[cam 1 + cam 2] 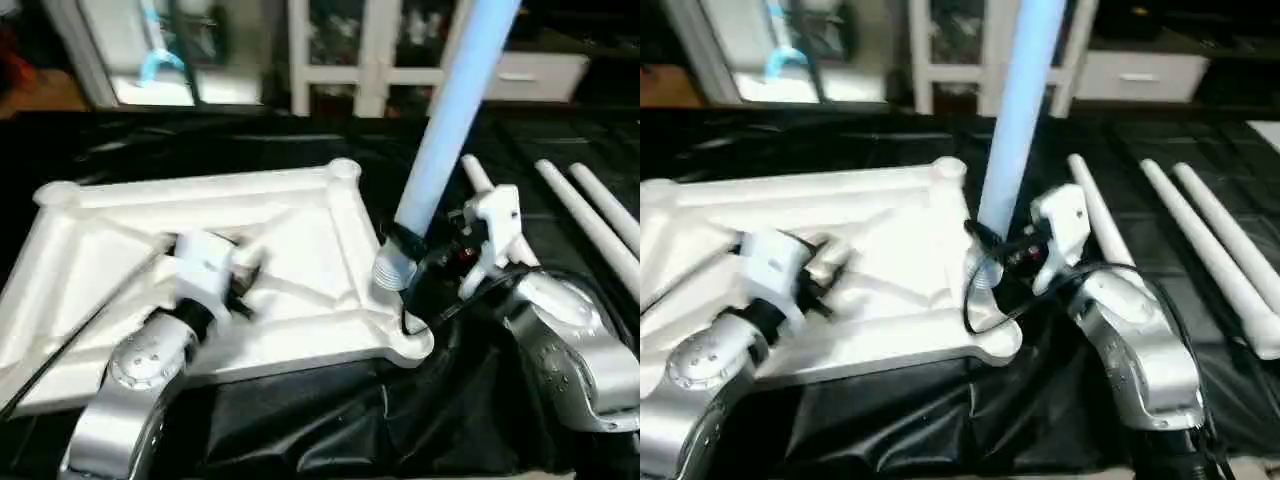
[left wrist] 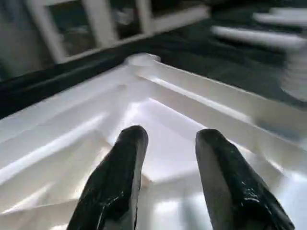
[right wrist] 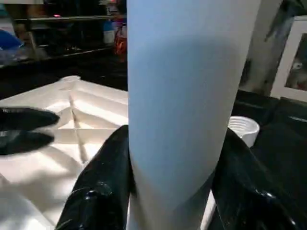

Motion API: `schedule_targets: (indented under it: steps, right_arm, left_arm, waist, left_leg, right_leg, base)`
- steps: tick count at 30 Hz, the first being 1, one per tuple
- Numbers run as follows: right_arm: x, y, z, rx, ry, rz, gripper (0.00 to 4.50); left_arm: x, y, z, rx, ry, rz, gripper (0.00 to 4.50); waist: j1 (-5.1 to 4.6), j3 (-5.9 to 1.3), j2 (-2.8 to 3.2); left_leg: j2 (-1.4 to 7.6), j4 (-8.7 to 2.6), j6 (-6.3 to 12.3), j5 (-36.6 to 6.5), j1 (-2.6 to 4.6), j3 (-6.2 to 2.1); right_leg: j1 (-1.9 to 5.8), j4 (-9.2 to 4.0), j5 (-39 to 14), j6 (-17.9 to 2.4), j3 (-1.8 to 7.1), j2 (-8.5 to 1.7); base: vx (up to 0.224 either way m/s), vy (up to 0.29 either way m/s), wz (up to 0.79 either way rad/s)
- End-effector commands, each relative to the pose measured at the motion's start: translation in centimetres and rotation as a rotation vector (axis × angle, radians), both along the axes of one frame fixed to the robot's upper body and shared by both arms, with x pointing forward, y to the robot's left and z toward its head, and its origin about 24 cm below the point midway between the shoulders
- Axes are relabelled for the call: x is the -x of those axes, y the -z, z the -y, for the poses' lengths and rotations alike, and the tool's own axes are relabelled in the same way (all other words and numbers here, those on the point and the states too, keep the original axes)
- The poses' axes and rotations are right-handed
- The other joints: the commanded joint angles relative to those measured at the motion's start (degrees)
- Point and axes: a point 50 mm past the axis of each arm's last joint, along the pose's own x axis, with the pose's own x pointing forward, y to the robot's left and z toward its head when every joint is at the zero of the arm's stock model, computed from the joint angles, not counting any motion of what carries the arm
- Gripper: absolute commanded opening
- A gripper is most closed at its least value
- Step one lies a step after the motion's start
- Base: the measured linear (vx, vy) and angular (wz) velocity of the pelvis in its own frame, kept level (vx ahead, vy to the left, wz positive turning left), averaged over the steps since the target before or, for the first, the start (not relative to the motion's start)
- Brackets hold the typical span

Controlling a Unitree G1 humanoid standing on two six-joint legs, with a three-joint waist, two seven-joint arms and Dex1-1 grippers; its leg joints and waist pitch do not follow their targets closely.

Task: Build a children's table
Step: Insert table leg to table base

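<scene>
Ribs up is how I have the table top [image 1: 300, 250] lying on the black sheet [image 1: 940, 420], underside showing, so its round corner sockets face the ceiling and can take legs from above. My right gripper [image 1: 405, 255] is pinching a leg [image 1: 450, 110] near its lower, threaded end, one black finger on each side of the tube as the right wrist view shows, and I hold it low so I can steer that end into the near right corner socket [image 1: 405, 335]. The leg's long axis runs steeply up, its lower end pointing toward 7 o'clock at the socket and its far end leaning toward 1 o'clock, out past the upper edge of the head view; I judge the threaded end to be just above or at the socket mouth, not yet seated, though I cannot tell whether it touches. My left gripper [image 2: 165, 182] hovers over the ribbed middle of the top with its fingers spread and nothing between them, placed, I think, to press the top down and keep it from sliding while I work the leg in. Three spare legs [image 1: 590, 215] lie side by side on the sheet at 3 o'clock of the top, their long axes running from 11 toward 5 o'clock, well apart from it.
</scene>
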Motion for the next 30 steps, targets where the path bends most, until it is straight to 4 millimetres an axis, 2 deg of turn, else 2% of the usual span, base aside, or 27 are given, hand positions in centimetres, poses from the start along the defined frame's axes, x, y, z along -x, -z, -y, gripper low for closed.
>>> schedule_targets:
  steps: [1,2,3,4,5,6,7,8,9,11,13,14,15,18,20,22,23,24,25,26,28,29,30]
  right_arm:
    - [-0.2,-0.4,0.7,-0.018,0.017,0.03,1.84]
    - [-0.3,-0.4,0.9,-0.022,0.024,0.039,1.84]
    - [-0.5,-0.4,1.1,-0.017,0.036,0.061,1.84]
    - [-0.6,-0.4,1.3,-0.004,0.039,0.085,1.84]
    - [-0.6,-0.4,1.5,-0.004,0.033,0.105,1.84]
    - [-0.5,-0.3,1.6,0.005,0.013,0.121,1.84]
    - [-0.5,-0.2,1.8,0.011,-0.002,0.129,1.84]
    - [-0.4,-0.2,1.8,0.011,-0.007,0.128,1.84]
    - [-0.1,-0.2,1.9,0.007,-0.055,0.119,1.84]
    - [0.6,-0.3,2.0,-0.025,-0.15,0.072,1.84]
    - [1.1,-0.5,2.3,-0.036,-0.179,0.071,1.84]
    - [1.1,-0.5,2.3,-0.037,-0.18,0.071,1.84]
    - [1.8,-0.6,2.6,-0.042,-0.2,0.067,1.84]
    - [2.6,-0.4,2.9,-0.021,-0.219,0.051,1.84]
    - [2.9,-0.4,3.0,-0.006,-0.226,0.046,1.84]
    - [3.4,-0.4,3.2,0.01,-0.237,0.052,1.84]
    - [3.4,-0.4,3.3,0.017,-0.236,0.054,1.84]
    - [3.4,-0.4,3.4,0.021,-0.239,0.054,1.84]
    - [3.4,-0.4,3.4,0.021,-0.239,0.054,1.84]
    - [3.5,-0.5,3.5,0.028,-0.236,0.057,1.84]
    - [3.5,-0.5,3.8,0.032,-0.227,0.059,1.84]
    - [3.5,-0.5,3.8,0.032,-0.219,0.062,1.84]
    - [3.5,-0.5,3.8,0.032,-0.219,0.062,1.84]
  left_arm:
    - [0.0,0.2,0.2,-0.007,0.06,0.001,2.28]
    - [-0.1,0.1,0.2,0.011,0.091,-0.002,2.31]
    - [-0.1,0.0,0.3,0.02,0.13,-0.008,2.48]
    - [-0.1,0.0,0.5,0.023,0.179,-0.019,2.62]
    - [-0.1,0.0,0.6,0.025,0.213,-0.027,2.69]
    - [-0.1,0.2,0.8,0.019,0.258,-0.049,2.71]
    - [-0.2,0.4,0.9,0.014,0.285,-0.063,2.79]
    - [-0.2,0.4,0.9,0.014,0.288,-0.065,2.93]
    - [-0.2,0.7,1.2,0.007,0.321,-0.085,3.07]
    - [-0.1,1.2,1.5,-0.015,0.375,-0.108,3.14]
    - [0.3,1.9,2.1,-0.027,0.453,-0.153,3.27]
    - [0.3,1.9,2.1,-0.029,0.456,-0.155,3.51]
    - [0.4,2.7,2.6,-0.065,0.521,-0.196,3.51]
    - [0.3,3.4,3.0,-0.114,0.577,-0.227,3.57]
    - [0.1,3.6,3.0,-0.142,0.592,-0.234,3.57]
    - [-0.7,4.0,2.6,-0.231,0.622,-0.248,3.57]
    - [-0.8,4.1,2.5,-0.244,0.627,-0.256,3.57]
    - [-0.9,4.1,2.4,-0.257,0.643,-0.26,3.57]
    - [-0.9,4.1,2.4,-0.257,0.643,-0.26,3.39]
    - [-1.1,4.0,2.4,-0.261,0.652,-0.258,3.28]
    - [-1.4,4.0,2.4,-0.28,0.668,-0.252,3.21]
    - [-1.6,4.0,2.4,-0.299,0.672,-0.252,3.15]
    - [-1.6,4.0,2.4,-0.299,0.672,-0.252,3.02]
  waist:
    - [0.05,-3.55,-0.55]
    - [-0.17,-3.43,-0.33]
    - [-0.68,-3.43,0.07]
    - [-0.86,-3.42,0.18]
    - [-0.97,-3.4,-0.01]
    - [-0.97,-3.5,0.22]
    - [-0.85,-3.41,-0.02]
    - [-0.88,-3.42,-0.17]
    - [-0.83,-3.53,-0.05]
    - [-0.8,-3.6,-0.12]
    - [-0.79,-3.9,-0.18]
    - [-0.81,-3.97,-0.25]
    - [-0.87,-4.07,-0.35]
    - [-0.75,-3.97,-0.35]
    - [-0.8,-3.83,0.38]
    - [-0.89,-3.75,0.2]
    - [-1.04,-3.79,0.37]
    - [-1.06,-3.79,0.32]
    - [-1.01,-3.81,0.3]
    - [-1.07,-3.83,0.7]
    - [-1.08,-3.88,0.53]
    - [-0.88,-3.72,1.22]
    - [-0.88,-3.72,1.22]
  left_leg:
    - [7.22,-3.92,4.94,2.9,1.57,-1.06]
    - [7.72,-4.18,4.95,1.9,1.8,-0.91]
    - [8.33,-4.5,4.98,0.0,2.25,-0.31]
    - [8.51,-4.6,4.95,-0.7,2.29,-0.13]
    - [8.69,-4.62,4.88,-2.2,2.5,0.37]
    - [8.67,-4.57,4.85,-2.7,2.33,0.5]
    - [8.82,-4.7,4.69,-4.3,2.34,1.13]
    - [8.89,-4.73,4.63,-4.7,2.26,1.4]
    - [9.06,-4.74,4.58,-4.6,2.19,1.66]
    - [9.32,-4.76,5.05,-4.0,2.04,1.69]
    - [9.41,-4.54,6.13,-1.5,2.08,1.9]
    - [9.44,-4.46,6.62,-0.4,1.98,2.04]
    - [9.43,-4.38,6.91,0.1,1.98,2.14]
    - [9.61,-4.44,7.31,0.1,2.03,2.32]
    - [9.64,-4.52,6.65,-0.9,2.21,2.25]
    - [9.58,-4.67,6.2,-2.4,2.25,2.3]
    - [9.54,-4.74,5.49,-3.7,2.24,2.24]
    - [9.59,-4.79,5.46,-3.6,2.22,2.22]
    - [9.63,-4.74,5.58,-3.3,2.19,2.18]
    - [9.58,-4.64,6.01,-2.6,2.17,2.23]
    - [9.59,-4.53,6.63,-2.3,1.98,2.29]
    - [9.57,-4.57,6.76,-2.9,2.03,2.23]
    - [9.57,-4.57,6.76,-2.9,2.03,2.23]
  right_leg:
    - [3.1,-3.19,14.9,-15.4,1.71,-5.05]
    - [2.81,-3.02,13.7,-17.0,1.3,-4.45]
    - [2.33,-2.75,10.5,-19.3,0.56,-3.64]
    - [2.29,-2.73,9.6,-19.6,0.43,-3.55]
    - [2.04,-2.89,8.4,-19.9,0.37,-3.52]
    - [2.25,-2.79,8.1,-20.0,0.42,-3.74]
    - [2.16,-3.11,6.8,-19.9,0.51,-3.86]
    - [2.23,-3.14,6.4,-19.9,0.58,-3.92]
    - [2.39,-3.11,6.5,-19.7,0.61,-3.92]
    - [2.55,-2.99,6.9,-19.4,0.63,-3.99]
    - [2.5,-2.79,9.3,-19.6,0.59,-3.92]
    - [2.45,-2.65,10.1,-19.7,0.56,-3.91]
    - [2.47,-2.64,10.5,-19.8,0.56,-3.91]
    - [2.36,-2.77,9.1,-19.9,0.51,-3.96]
    - [2.13,-2.8,8.2,-19.7,0.52,-3.81]
    - [2.17,-3.19,7.3,-19.5,0.57,-3.77]
    - [2.26,-3.12,7.1,-19.7,0.6,-3.81]
    - [2.3,-3.12,7.4,-19.9,0.58,-3.83]
    - [2.35,-3.08,7.8,-20.0,0.59,-3.96]
    - [2.26,-3.07,8.9,-20.4,0.55,-3.95]
    - [2.44,-2.95,9.3,-21.0,0.6,-4.14]
    - [2.29,-3.03,8.3,-20.9,0.57,-4.16]
    - [2.29,-3.03,8.3,-20.9,0.57,-4.16]
  base:
    - [0.0,0.0,0.0]
    - [-0.052,-0.016,0.07]
    - [0.0,0.0,0.0]
    - [0.0,0.0,0.0]
    - [0.0,0.0,0.0]
    - [0.0,0.0,0.0]
    - [0.0,0.0,0.0]
    - [0.0,0.0,0.0]
    - [0.0,0.0,0.0]
    - [0.0,0.0,0.0]
    - [0.0,0.0,0.0]
    - [0.0,0.0,0.0]
    - [0.0,0.0,0.0]
    - [0.0,0.0,0.0]
    - [0.0,0.0,0.0]
    - [0.0,0.0,0.0]
    - [0.0,0.0,0.0]
    - [0.0,0.0,0.0]
    - [0.0,0.0,0.0]
    - [0.0,0.0,0.0]
    - [0.0,0.0,0.0]
    - [0.0,0.0,0.0]
    - [0.0,0.0,0.0]
